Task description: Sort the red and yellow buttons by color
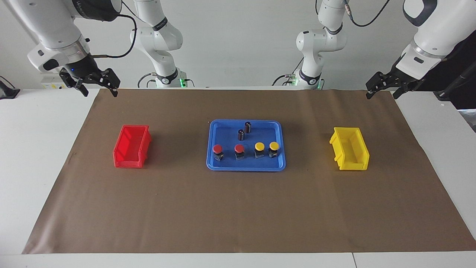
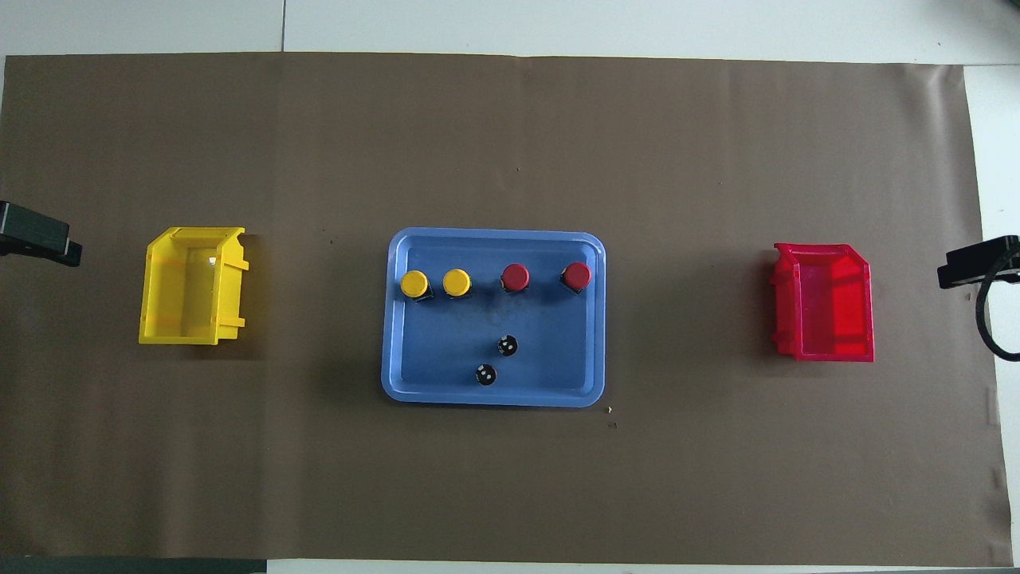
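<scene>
Two red buttons (image 1: 218, 149) (image 1: 239, 149) and two yellow buttons (image 1: 259, 146) (image 1: 274, 146) stand in a row in the blue tray (image 1: 245, 168), along its side farther from the robots. From overhead the red buttons (image 2: 515, 277) (image 2: 577, 275) and the yellow buttons (image 2: 415, 283) (image 2: 457, 281) show as round caps. My right gripper (image 1: 99, 89) hangs open and holds nothing, over the middle of the mat's edge at the right arm's end. My left gripper (image 1: 382, 93) hangs open and holds nothing, over the middle of the mat's edge at the left arm's end. Both are well apart from the tray.
Two dark cylinders (image 1: 247, 127) (image 1: 241, 134) stand in the tray nearer the robots. A red bin (image 1: 132, 147) sits on the brown mat toward the right arm's end. A yellow bin (image 1: 349, 149) sits toward the left arm's end.
</scene>
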{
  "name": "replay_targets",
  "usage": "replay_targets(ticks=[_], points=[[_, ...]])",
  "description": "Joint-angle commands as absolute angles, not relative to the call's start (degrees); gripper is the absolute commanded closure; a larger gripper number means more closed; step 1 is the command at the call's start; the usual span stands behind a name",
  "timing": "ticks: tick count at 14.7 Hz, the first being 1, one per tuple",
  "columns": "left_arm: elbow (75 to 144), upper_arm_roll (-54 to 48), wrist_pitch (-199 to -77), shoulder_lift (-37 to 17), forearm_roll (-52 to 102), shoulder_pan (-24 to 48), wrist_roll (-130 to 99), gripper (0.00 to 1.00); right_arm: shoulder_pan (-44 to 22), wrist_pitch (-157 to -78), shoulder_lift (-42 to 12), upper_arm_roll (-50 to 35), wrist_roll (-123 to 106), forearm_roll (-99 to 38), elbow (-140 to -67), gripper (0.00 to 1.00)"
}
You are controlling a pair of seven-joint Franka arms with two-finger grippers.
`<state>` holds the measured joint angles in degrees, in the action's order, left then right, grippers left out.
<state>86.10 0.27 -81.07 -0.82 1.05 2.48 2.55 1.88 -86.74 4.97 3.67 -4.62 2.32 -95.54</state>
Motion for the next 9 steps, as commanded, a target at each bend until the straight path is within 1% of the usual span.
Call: replay_targets(ticks=[1,2,5,7,9], points=[[87.8,0.1,-80.8,0.8,-0.3,2.4,2.9,0.0,2.6,-86.7,5.2,3.3,-6.1,2.0,-95.4,0.0],[87.8,0.1,-80.8,0.8,-0.3,2.4,2.9,0.0,2.5,-86.2,5.3,3.2,-6.8,2.0,-95.4,0.0],[87.8,0.1,-80.8,0.8,-0.3,2.4,2.9,0.0,2.5,-89.5,4.7,1.5,-6.8,2.0,-95.3,0.0],[87.8,0.1,-80.8,0.8,-0.3,2.4,2.9,0.0,2.5,-91.8,2.7,-2.7,-3.7,0.6,-94.5,0.0],[87.8,0.1,-80.8,0.8,-0.4,2.4,2.9,0.0,2.4,-95.4,0.5,-10.0,5.7,0.1,-94.5,0.0]])
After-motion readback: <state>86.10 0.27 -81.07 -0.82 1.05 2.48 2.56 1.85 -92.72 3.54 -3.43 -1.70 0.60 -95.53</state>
